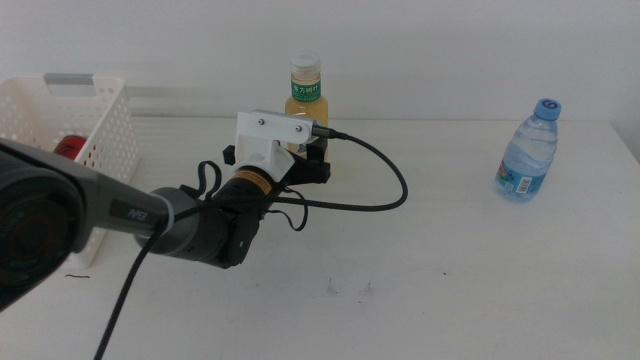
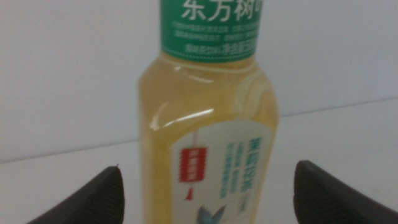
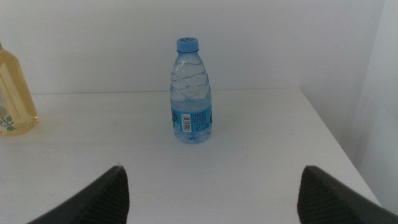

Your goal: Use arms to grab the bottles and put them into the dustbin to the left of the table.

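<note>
The yellow tea bottle [image 1: 305, 88] with white cap and green label stands upright at the back of the table [image 1: 460, 270]. My left gripper [image 1: 314, 160] is open right at it, and in the left wrist view the tea bottle [image 2: 208, 137] fills the gap between the two jaws of my left gripper [image 2: 209, 169] without touching either. The small blue-capped water bottle [image 1: 527, 150] stands at the far right. My right gripper [image 3: 214, 171] is open and faces the water bottle [image 3: 191, 93] from a distance. A red can [image 1: 68, 148] lies inside the white dustbin [image 1: 105, 120].
A black cable [image 1: 385, 175] loops from the left wrist across the table's middle. The table's back edge runs behind the water bottle. Small dark marks [image 1: 345, 288] dot the front of the tabletop.
</note>
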`<action>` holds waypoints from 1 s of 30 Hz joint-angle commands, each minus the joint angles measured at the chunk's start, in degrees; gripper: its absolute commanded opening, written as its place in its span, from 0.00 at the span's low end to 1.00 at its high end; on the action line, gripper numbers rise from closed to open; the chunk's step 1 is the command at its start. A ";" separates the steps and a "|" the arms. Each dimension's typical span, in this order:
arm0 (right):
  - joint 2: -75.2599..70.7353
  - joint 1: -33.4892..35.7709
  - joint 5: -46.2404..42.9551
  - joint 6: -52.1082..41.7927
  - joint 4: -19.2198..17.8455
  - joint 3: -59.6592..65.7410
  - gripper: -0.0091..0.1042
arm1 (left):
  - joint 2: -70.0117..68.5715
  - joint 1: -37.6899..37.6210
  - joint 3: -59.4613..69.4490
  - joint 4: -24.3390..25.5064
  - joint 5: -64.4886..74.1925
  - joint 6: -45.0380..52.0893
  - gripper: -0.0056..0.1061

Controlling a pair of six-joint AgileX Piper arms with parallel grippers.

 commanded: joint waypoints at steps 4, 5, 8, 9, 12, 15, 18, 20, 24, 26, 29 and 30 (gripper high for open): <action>-0.21 -0.47 -0.48 -0.27 -0.54 0.24 0.90 | 2.60 0.05 -3.60 2.41 1.42 -2.56 0.87; -0.21 -0.47 -0.48 -0.27 -0.54 0.24 0.90 | 3.09 0.05 -4.08 2.41 1.56 -2.56 0.87; -0.21 -0.47 -0.48 -0.27 -0.54 0.24 0.90 | 4.60 0.05 -6.18 2.21 2.25 -2.27 0.87; -0.21 -0.47 -0.48 -0.27 -0.54 0.24 0.90 | 5.17 0.19 -6.83 2.16 2.43 -2.27 0.87; -0.21 -0.47 -0.48 -0.27 -0.54 0.24 0.90 | 7.52 0.32 -10.06 2.16 3.14 -2.27 0.87; -0.21 -0.47 -0.48 -0.27 -0.54 0.24 0.90 | 9.83 0.54 -13.13 2.16 4.54 -2.27 0.87; -0.21 -0.47 -0.48 -0.27 -0.54 0.24 0.90 | 11.79 0.75 -16.13 2.16 5.13 -2.14 0.87; -0.21 -0.47 -0.48 -0.27 -0.54 0.24 0.90 | 12.99 0.75 -17.84 1.79 5.34 -1.55 0.87; -0.21 -0.47 -0.48 -0.27 -0.54 0.24 0.90 | 14.52 0.75 -19.97 1.43 6.21 0.57 0.87; -0.21 -0.47 -0.48 -0.27 -0.54 0.24 0.90 | 15.13 0.75 -20.89 -0.13 6.21 0.76 0.87; -0.21 -0.47 -0.48 -0.27 -0.54 0.24 0.90 | 16.17 0.87 -21.67 -2.31 6.03 0.63 0.84; -0.21 -0.47 -0.48 -0.27 -0.54 0.24 0.90 | 16.17 1.01 -21.55 -2.31 6.03 0.63 0.80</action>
